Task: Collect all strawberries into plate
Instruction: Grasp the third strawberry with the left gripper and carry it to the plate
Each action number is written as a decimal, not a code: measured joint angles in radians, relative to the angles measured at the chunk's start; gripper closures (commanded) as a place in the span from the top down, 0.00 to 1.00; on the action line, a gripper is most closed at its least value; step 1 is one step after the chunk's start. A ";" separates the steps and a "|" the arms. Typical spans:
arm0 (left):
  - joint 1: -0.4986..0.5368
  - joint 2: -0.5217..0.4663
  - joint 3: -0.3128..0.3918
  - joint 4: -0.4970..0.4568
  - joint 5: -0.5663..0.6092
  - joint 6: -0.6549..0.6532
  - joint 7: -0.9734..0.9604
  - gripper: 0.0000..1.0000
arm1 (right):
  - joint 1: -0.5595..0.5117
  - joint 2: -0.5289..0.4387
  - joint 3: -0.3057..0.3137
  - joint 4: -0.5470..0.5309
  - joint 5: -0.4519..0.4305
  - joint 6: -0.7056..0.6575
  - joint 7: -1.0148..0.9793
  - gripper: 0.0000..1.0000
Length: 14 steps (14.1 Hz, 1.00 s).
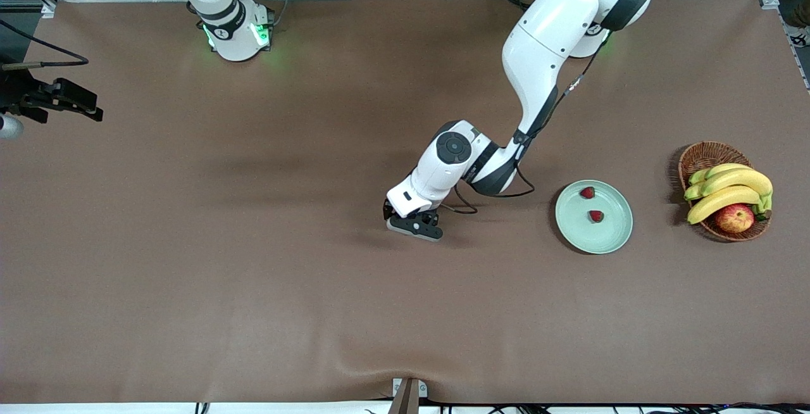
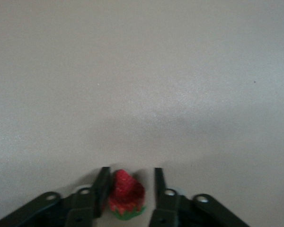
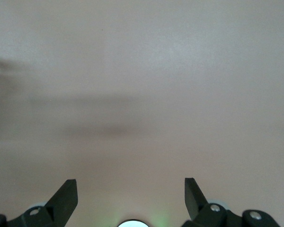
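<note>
A red strawberry [image 2: 127, 195] with a green cap lies on the brown table between the fingers of my left gripper [image 2: 131, 182]. One finger touches it and a narrow gap shows at the other. In the front view that gripper [image 1: 414, 224] is down at the table's middle and hides this berry. Two more strawberries [image 1: 588, 192] [image 1: 596, 216] lie in the pale green plate [image 1: 610, 240], toward the left arm's end. My right gripper [image 1: 95, 113] waits at the right arm's end of the table, open [image 3: 131, 189] over bare cloth.
A brown wicker basket [image 1: 702, 154] stands beside the plate at the left arm's end of the table. It holds bananas [image 1: 728, 189] and a red-yellow apple [image 1: 734, 218]. A cable [image 1: 500, 195] hangs from the left arm between gripper and plate.
</note>
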 measured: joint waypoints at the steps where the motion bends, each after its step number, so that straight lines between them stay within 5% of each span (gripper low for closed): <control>1: 0.000 0.001 0.000 -0.002 0.000 0.000 0.000 0.35 | 0.000 0.000 -0.003 0.000 0.013 0.000 0.002 1.00; 2: 0.000 0.001 0.000 -0.003 0.000 0.000 0.000 0.34 | 0.000 0.000 -0.010 0.000 0.025 0.000 0.003 1.00; 4: -0.001 0.001 0.000 -0.005 0.000 0.001 0.000 0.05 | -0.001 0.000 -0.024 0.000 0.034 0.000 0.003 1.00; 5: -0.001 0.001 0.000 -0.005 0.000 0.001 0.000 0.00 | -0.001 0.000 -0.027 0.000 0.034 0.000 0.003 1.00; 14: 0.044 -0.030 0.012 0.015 0.000 -0.111 0.001 0.00 | -0.001 -0.001 -0.023 0.039 0.025 0.005 0.001 1.00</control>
